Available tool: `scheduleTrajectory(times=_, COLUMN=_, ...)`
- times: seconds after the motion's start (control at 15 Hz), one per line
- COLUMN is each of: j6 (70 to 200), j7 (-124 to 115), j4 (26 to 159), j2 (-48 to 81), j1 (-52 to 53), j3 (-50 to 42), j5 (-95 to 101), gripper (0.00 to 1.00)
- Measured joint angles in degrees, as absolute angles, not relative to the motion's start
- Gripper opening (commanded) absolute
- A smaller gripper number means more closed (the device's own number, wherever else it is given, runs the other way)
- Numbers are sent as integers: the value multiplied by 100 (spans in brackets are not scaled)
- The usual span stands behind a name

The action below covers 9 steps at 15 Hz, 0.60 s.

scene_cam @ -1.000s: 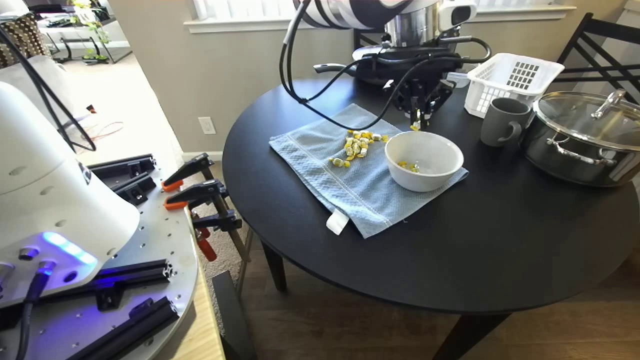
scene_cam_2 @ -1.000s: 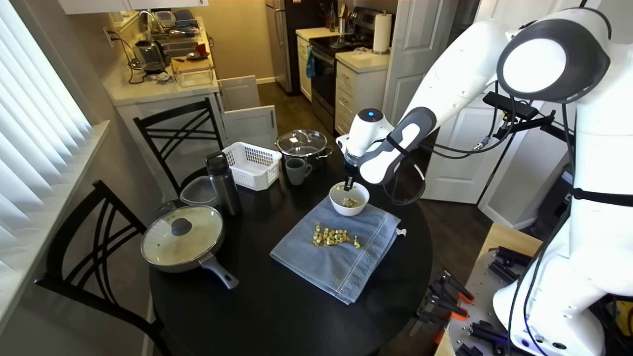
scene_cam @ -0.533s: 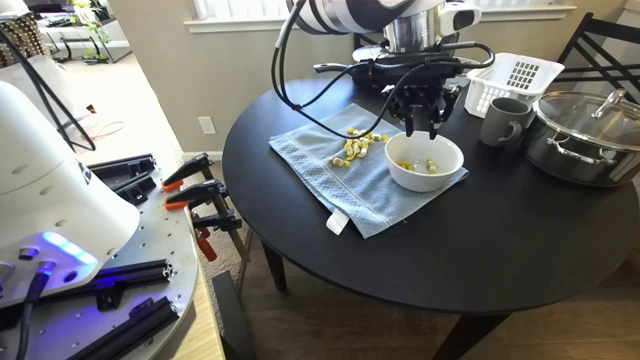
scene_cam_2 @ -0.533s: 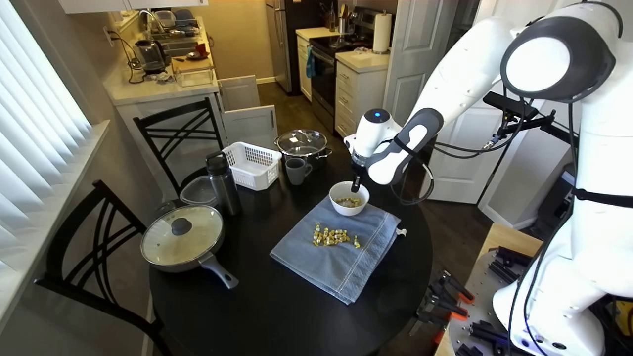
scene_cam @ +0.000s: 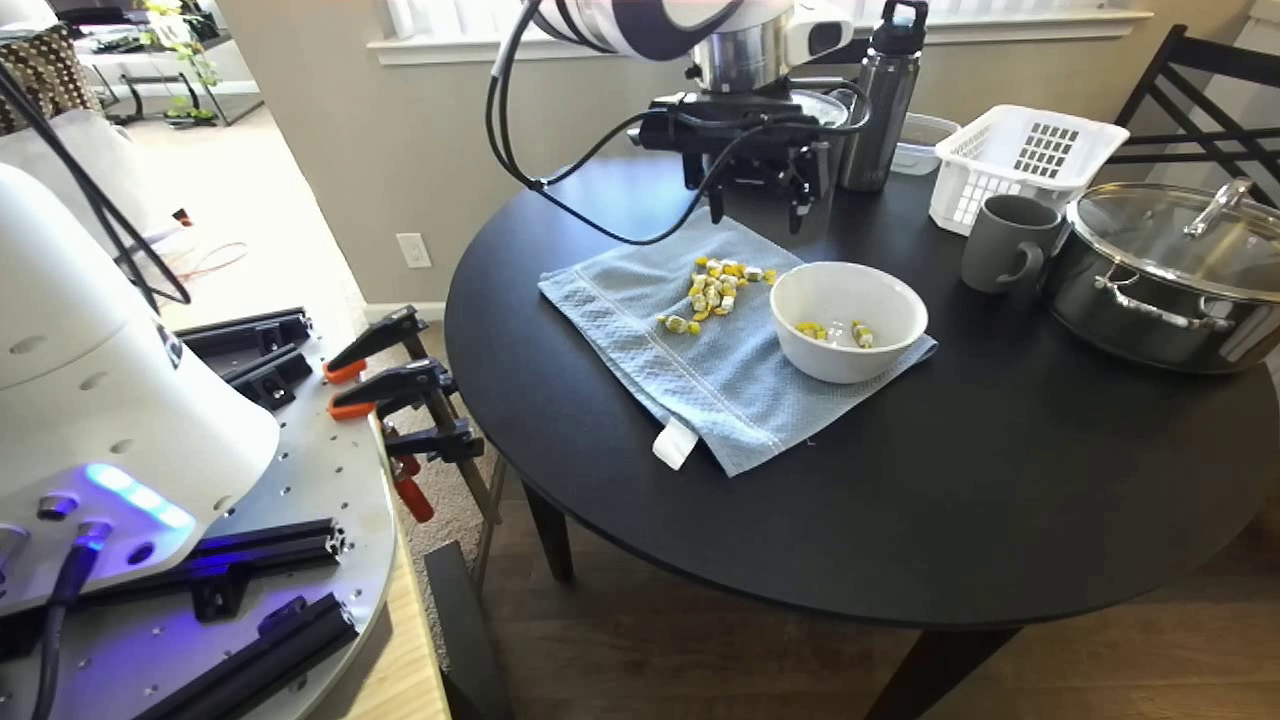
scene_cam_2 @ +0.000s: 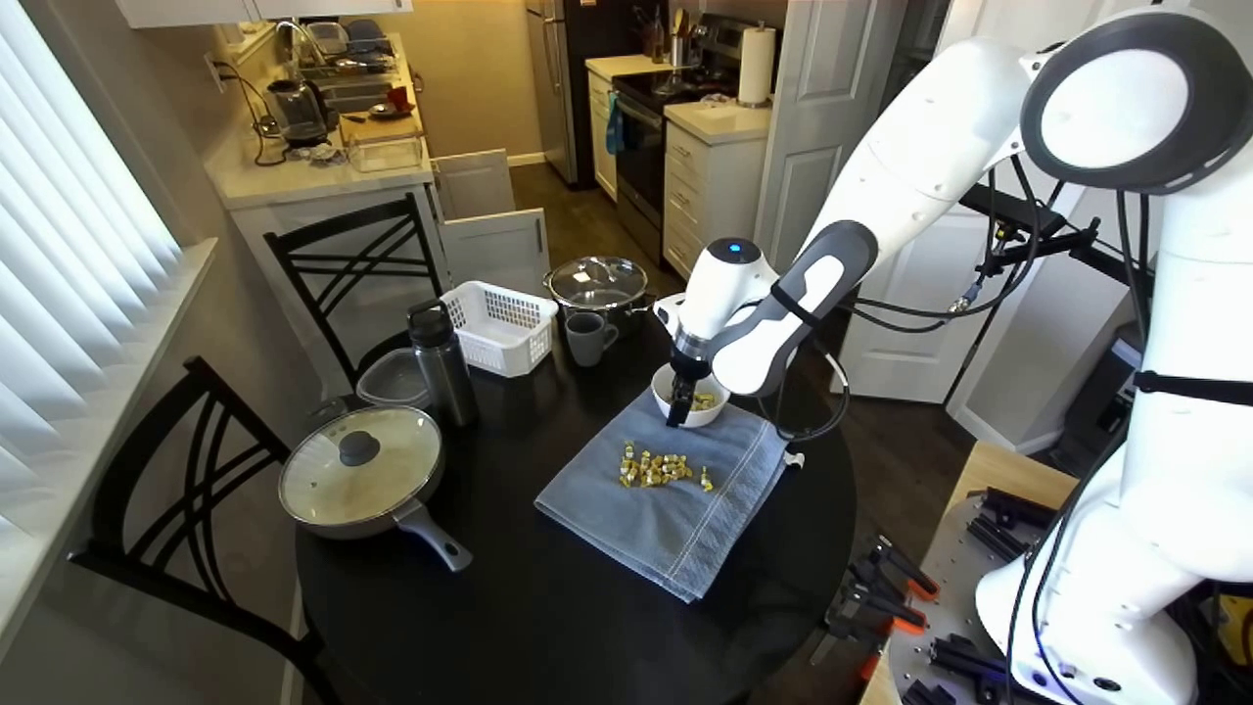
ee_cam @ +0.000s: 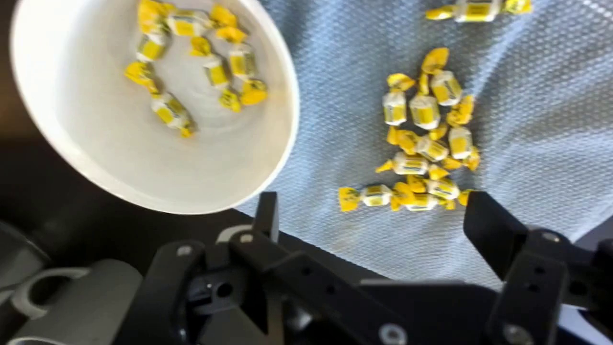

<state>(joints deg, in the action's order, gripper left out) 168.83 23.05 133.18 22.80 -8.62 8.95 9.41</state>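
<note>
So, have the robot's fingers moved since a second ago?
Yes. In an exterior view, the fingers have shifted from over the white bowl towards the picture's left and slightly up; the bowl itself hasn't moved.

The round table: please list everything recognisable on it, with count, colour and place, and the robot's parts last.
Towel: one, blue-grey, on table
Bowl: one, white, on towel
Wrapped candies: at least five, yellow-white, in bowl
Loose candies: about ten, yellow-white, on towel
Stockpot: one, silver, lidded, near table edge
Mug: one, grey, beside stockpot
Plastic basket: one, white, beside mug
Water bottle: one, grey with black cap, beside basket
Food container: one, clear, beside water bottle
Frying pan: one, grey, lidded, near water bottle
Robot arm: one, white, over table
Tool: one, black, open above towel
</note>
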Motion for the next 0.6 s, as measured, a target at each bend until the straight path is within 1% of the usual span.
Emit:
scheduleTrajectory(times=0.13, j6=16877, j7=2459, j4=13355, j2=2386, j1=-980, j3=1268, j5=816, gripper=100)
scheduleTrajectory(times=0.27, j6=16862, j7=2471, j4=13348, j2=2560, j1=-989, j3=1436, j5=810, gripper=100)
scheduleTrajectory(times=0.6, j6=16759, j7=2471, j4=13219, j2=3106, j1=-960, j3=1480, j5=813, gripper=100)
